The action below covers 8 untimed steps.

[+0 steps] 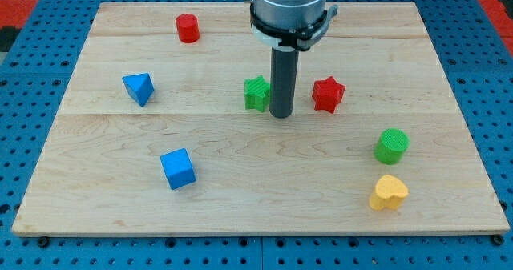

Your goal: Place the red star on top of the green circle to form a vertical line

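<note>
The red star (pixel 328 94) lies right of the board's centre. The green circle (pixel 391 145), a short cylinder, stands lower and further right, near the board's right edge. My tip (pixel 280 114) rests on the board between a green star (pixel 256 93) and the red star. It is close beside the green star on its right and a short gap left of the red star, touching neither that I can tell.
A red cylinder (pixel 187 28) stands at the top left. A blue triangle (pixel 139 88) lies at the left and a blue cube (pixel 177 168) at the lower left. A yellow heart (pixel 389 192) lies just below the green circle. The wooden board (pixel 240 214) ends at blue pegboard.
</note>
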{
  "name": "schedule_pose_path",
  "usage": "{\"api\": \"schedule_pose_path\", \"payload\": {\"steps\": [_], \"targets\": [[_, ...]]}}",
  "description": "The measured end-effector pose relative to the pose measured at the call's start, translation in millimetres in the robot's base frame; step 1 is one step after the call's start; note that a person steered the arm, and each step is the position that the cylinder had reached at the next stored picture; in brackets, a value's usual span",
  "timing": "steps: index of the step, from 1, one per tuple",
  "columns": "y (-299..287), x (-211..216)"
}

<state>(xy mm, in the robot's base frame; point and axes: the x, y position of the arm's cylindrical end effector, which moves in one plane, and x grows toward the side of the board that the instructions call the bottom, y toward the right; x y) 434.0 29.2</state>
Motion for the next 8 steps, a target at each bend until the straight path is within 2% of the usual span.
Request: {"api": "schedule_pose_path", "payload": {"steps": [3,4,5,6,7,8], "targets": [[128.4,-27.9],[101.5,-24.9],[88.5,14.2],[50.4,31.7],[-18.3,20.3],[-58.2,-0.2]]}}
